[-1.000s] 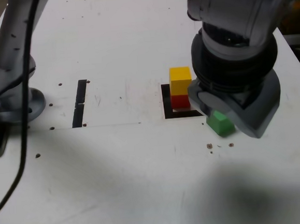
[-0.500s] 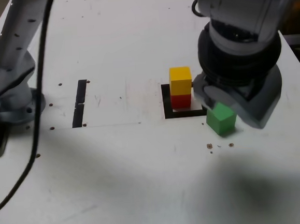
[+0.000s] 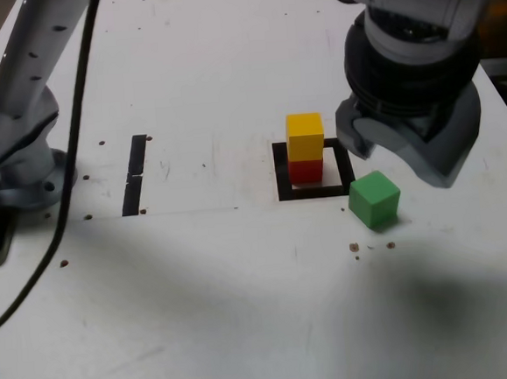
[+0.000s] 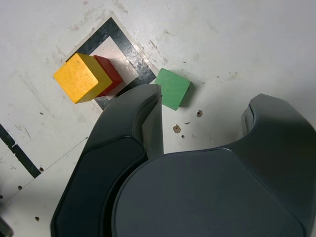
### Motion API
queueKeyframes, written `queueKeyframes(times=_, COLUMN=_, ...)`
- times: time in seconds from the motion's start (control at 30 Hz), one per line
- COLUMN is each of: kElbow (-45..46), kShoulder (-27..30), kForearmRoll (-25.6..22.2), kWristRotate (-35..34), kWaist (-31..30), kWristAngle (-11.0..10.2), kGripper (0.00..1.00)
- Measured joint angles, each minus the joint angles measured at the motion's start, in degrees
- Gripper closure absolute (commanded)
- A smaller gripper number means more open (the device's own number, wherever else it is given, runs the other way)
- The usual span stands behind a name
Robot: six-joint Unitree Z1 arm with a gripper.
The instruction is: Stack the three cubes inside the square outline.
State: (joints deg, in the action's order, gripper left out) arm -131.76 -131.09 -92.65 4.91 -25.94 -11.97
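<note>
The yellow cube [image 3: 304, 131] sits on the red cube [image 3: 305, 171] inside the black square outline [image 3: 311, 193]. Outside the frame, just off its near corner on the exterior view's right, the green cube [image 3: 375, 199] rests on the table. My gripper [image 3: 397, 152] hovers above and slightly behind the green cube, open, with nothing between its fingers. In the wrist view the yellow cube [image 4: 81, 77] covers most of the red cube [image 4: 109, 74] within the outline [image 4: 129, 52]. The green cube [image 4: 173, 88] lies just beyond one fingertip of the gripper [image 4: 205, 98].
Two short black strips [image 3: 135, 174] lie on the white table at the exterior view's left. The arm's base [image 3: 19, 168] and a black cable [image 3: 58, 214] stand at the far left. Small brown specks [image 3: 355, 247] dot the table near the green cube.
The gripper has drawn back from the green cube, which now shows in full on the table. The yellow and red stack has not moved.
</note>
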Motion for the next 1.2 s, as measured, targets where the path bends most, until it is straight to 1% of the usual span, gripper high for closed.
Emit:
queueKeyframes(times=0.7, kElbow=2.14, kShoulder=1.26, kForearmRoll=0.00, kWristRotate=0.54, kWaist=2.69, kWristAngle=-0.46, kGripper=0.36)
queueKeyframes(times=1.2, kElbow=1.02, kShoulder=0.31, kForearmRoll=0.00, kWristRotate=1.22, kWaist=4.08, kWristAngle=-0.83, kGripper=0.36)
